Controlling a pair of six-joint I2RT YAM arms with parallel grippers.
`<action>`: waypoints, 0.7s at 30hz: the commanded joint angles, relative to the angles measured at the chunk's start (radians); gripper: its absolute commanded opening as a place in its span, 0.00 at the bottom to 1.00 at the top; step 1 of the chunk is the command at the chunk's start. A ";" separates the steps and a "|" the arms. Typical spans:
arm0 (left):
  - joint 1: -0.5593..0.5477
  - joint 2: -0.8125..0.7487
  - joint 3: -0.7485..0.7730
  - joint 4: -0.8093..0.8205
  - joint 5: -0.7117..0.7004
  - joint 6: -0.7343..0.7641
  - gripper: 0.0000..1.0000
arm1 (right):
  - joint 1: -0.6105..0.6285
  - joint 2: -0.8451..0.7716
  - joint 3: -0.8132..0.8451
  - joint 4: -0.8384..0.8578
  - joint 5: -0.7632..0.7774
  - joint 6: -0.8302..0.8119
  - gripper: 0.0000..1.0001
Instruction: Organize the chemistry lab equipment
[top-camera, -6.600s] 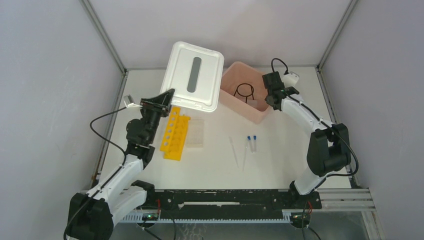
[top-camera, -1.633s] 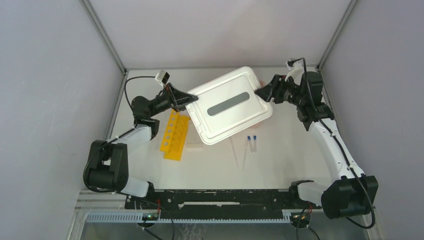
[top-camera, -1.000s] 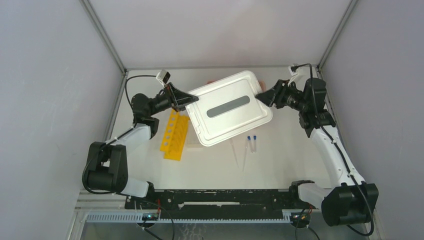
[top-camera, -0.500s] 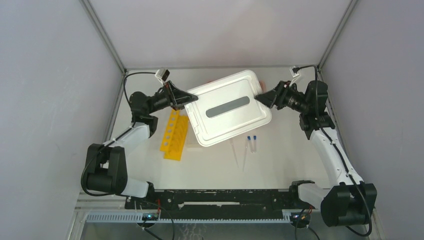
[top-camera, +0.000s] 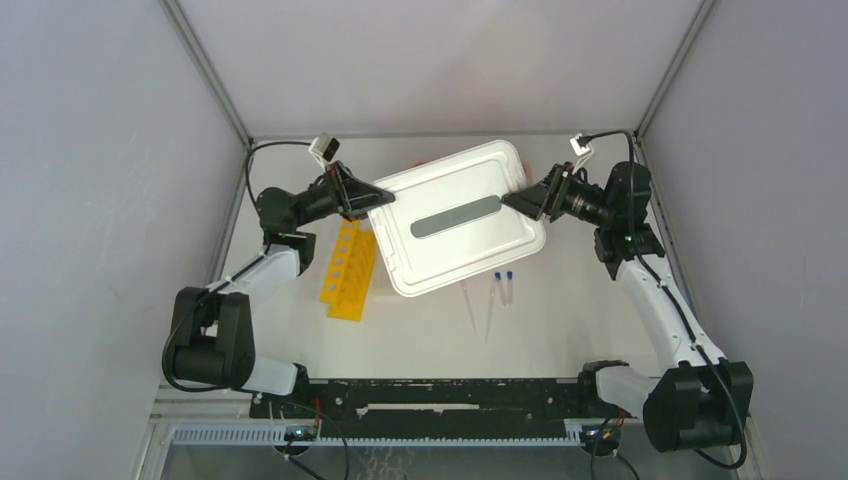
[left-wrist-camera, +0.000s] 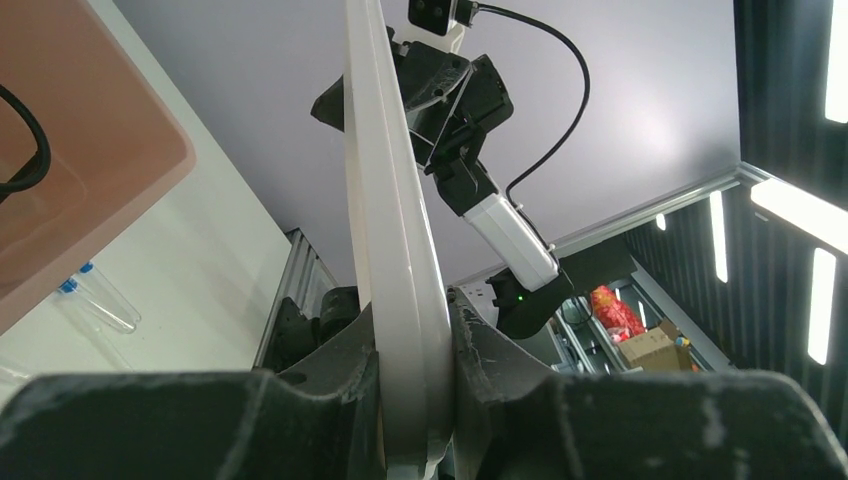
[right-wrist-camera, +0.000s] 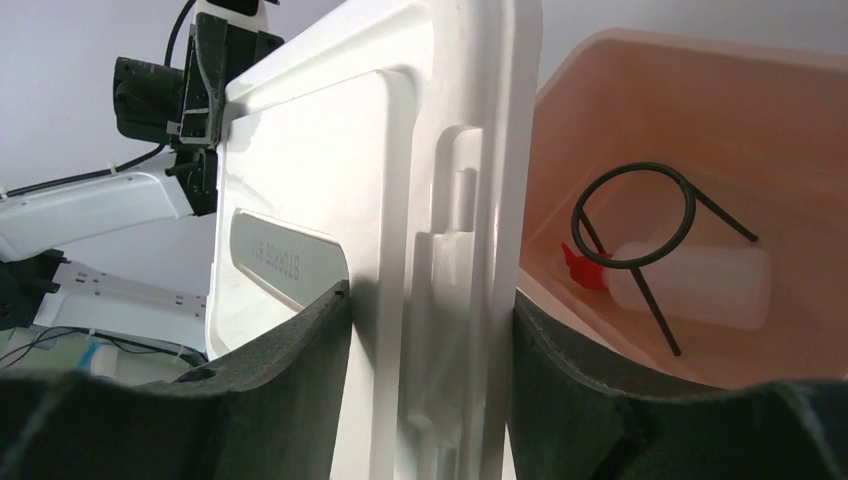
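The white lid with its grey slot hangs tilted over the pink tub. My left gripper is shut on the lid's left rim, and my right gripper is closing on its right rim. In the tub lies the red-nozzled squeeze bottle under a black wire ring. The yellow tube rack lies on the table left of the lid. The clear grid rack shows only at the lid's lower left corner. Two blue-capped tubes and two thin droppers lie in front of the lid.
The table is white, with grey enclosure walls on three sides. The black base rail runs along the near edge. The tub is almost wholly hidden under the lid in the top view.
Over six seconds the lid went from left of the tub to over it, and the right arm came to its right rim. In the last second the lid only shifted slightly.
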 joint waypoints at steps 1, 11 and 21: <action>-0.011 -0.003 0.063 0.073 -0.007 -0.028 0.00 | 0.042 0.011 0.009 0.062 -0.027 0.013 0.59; -0.009 0.028 0.058 0.074 -0.016 -0.020 0.06 | 0.044 0.037 0.009 0.112 -0.040 0.066 0.12; 0.031 0.049 0.038 -0.026 -0.094 0.095 0.23 | 0.010 0.065 0.009 0.170 -0.063 0.139 0.00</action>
